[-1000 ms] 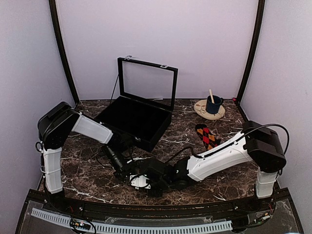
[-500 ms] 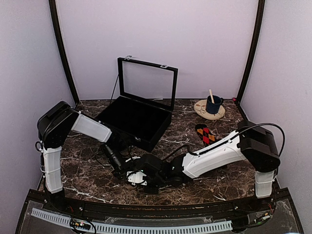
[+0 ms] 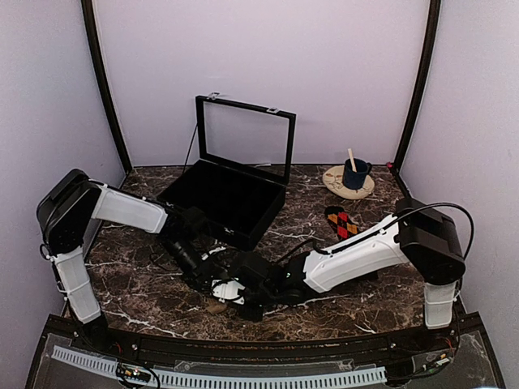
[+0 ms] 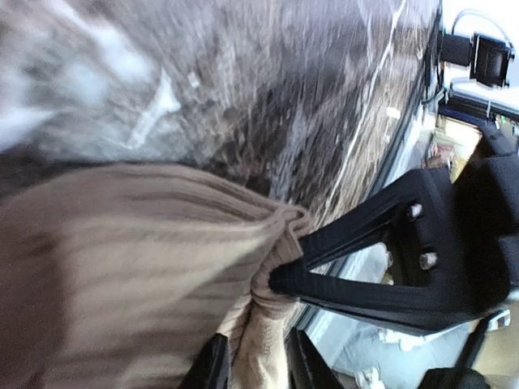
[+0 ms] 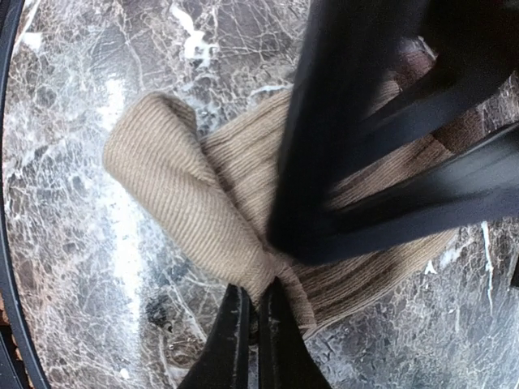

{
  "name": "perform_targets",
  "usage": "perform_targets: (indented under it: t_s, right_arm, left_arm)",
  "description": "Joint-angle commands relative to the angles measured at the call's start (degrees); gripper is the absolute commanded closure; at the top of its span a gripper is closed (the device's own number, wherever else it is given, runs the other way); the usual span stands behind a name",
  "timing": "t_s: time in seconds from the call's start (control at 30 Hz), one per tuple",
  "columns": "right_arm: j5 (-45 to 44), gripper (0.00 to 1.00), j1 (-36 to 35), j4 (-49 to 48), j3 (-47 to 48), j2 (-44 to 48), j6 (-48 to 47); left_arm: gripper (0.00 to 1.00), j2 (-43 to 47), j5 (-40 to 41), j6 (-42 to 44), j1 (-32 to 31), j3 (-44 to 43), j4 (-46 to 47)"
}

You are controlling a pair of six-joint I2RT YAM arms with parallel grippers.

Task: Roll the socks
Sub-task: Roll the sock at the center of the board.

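One sock lies tan side out on the marble table under both grippers, and a bit of it shows in the top view (image 3: 216,306). In the left wrist view the sock (image 4: 122,267) fills the left, and my left gripper (image 4: 255,356) is open around a bunched edge of it. In the right wrist view the sock (image 5: 170,186) has one end folded over, and my right gripper (image 5: 253,304) pinches its near edge. In the top view my left gripper (image 3: 212,279) and right gripper (image 3: 231,293) meet near the front centre. The other sock (image 3: 343,224), argyle side up, lies at the right.
An open black box (image 3: 223,198) with its lid raised stands at the back centre-left. A blue mug (image 3: 354,173) with a stick in it sits on a round wooden plate (image 3: 336,185) at the back right. The table's near edge is close below the grippers.
Both grippers are still near the front centre. The left arm's elbow has swung out to the left. A tan bit of sock now shows below the grippers.
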State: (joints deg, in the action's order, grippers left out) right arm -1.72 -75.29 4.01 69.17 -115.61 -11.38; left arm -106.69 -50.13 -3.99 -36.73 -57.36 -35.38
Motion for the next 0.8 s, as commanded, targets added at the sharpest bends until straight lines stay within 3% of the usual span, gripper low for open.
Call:
perform_targets:
  t_s: [0.0, 0.47, 0.77]
  right_arm:
    - [3.24, 1.0, -0.09, 10.72, -0.23, -3.08, 3.52]
    - [11.26, 1.0, 0.34, 24.91, 9.63, -4.89, 13.13]
    - [23.0, 1.0, 4.16, 31.48, 13.71, -6.9, 20.16]
  left_arm:
    - [0.7, 7.44, 5.06, -6.14, 0.52, 2.87, 6.6]
    - [0.7, 30.09, 25.52, -17.7, 0.16, 15.37, 16.57]
    - [0.7, 44.51, 44.74, -23.65, -7.57, 21.85, 17.45]
